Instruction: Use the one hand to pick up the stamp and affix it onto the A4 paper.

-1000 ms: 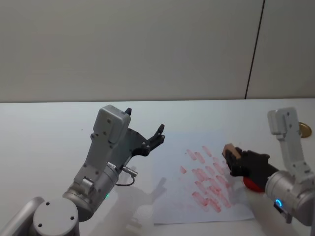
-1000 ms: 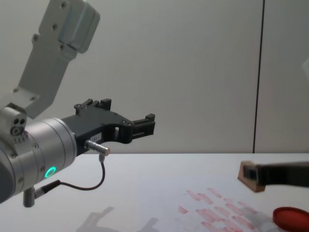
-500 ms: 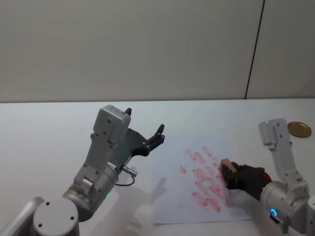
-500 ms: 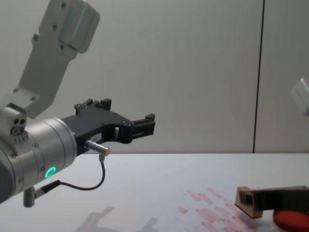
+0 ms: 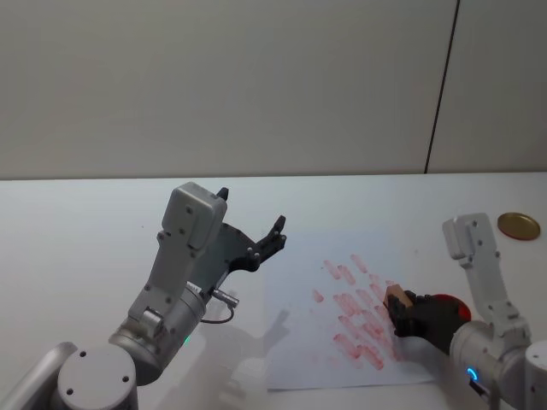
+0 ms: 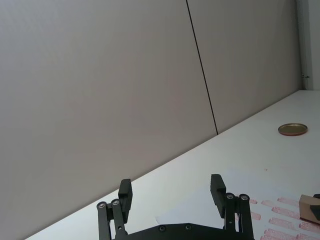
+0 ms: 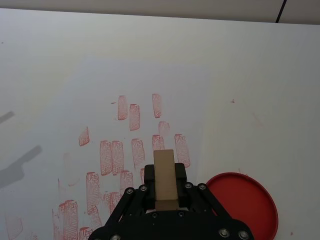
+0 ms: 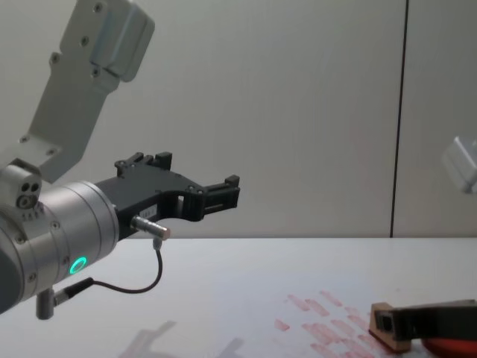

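Two grippers were on show, and one of everything else that mattered: one stamp point(image 7: 164, 170), one A4 paper point(image 5: 295, 342), one red ink pad point(image 7: 245, 206) and one brass-coloured disc point(image 5: 519, 225) off on the white table point(image 5: 85, 222); the pink-red prints on the sheet ran to well over a dozen, in rough rows, too crowded at the near end for an exact count.

Right gripper point(image 5: 400, 307), down low at the sheet's right side, had its jaws pinching the stamp; the wooden block sat squarely between the two black fingers, one flat on each long side, its far end poking out past the fingertips point(image 7: 181, 172); from the right wrist view it lay dead centre in the grip, lined up with the columns of prints.

And the stamp itself was over the printed patch, toward the sheet's right edge, with the ink pad just beside it off the paper; from the chest view its lower edge looked level with the sheet, though actual contact could not be told.

Left gripper point(image 6: 170, 186) hung raised in the air at the left, well apart from the paper's marks, its jaws spread wide with nothing between them; the disc lay far out at the right, well apart from the pad.
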Available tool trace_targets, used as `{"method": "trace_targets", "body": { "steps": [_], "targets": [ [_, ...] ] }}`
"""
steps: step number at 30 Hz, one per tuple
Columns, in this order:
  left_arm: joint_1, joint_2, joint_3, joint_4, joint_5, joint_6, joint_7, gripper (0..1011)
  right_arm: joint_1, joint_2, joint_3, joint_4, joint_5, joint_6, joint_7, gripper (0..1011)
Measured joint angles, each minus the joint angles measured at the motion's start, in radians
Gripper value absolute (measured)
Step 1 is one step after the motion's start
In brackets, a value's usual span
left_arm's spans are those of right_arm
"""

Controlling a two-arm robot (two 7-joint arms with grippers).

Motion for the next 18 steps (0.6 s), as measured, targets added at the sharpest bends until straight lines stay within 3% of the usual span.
{"method": "trace_targets", "body": {
  "steps": [18],
  "targets": [
    [0.0, 0.0, 0.0, 0.0, 0.0, 0.0, 0.0, 993, 0.01, -0.012, 0.0, 0.05, 0.012, 0.01, 0.008, 219]
  ]
}}
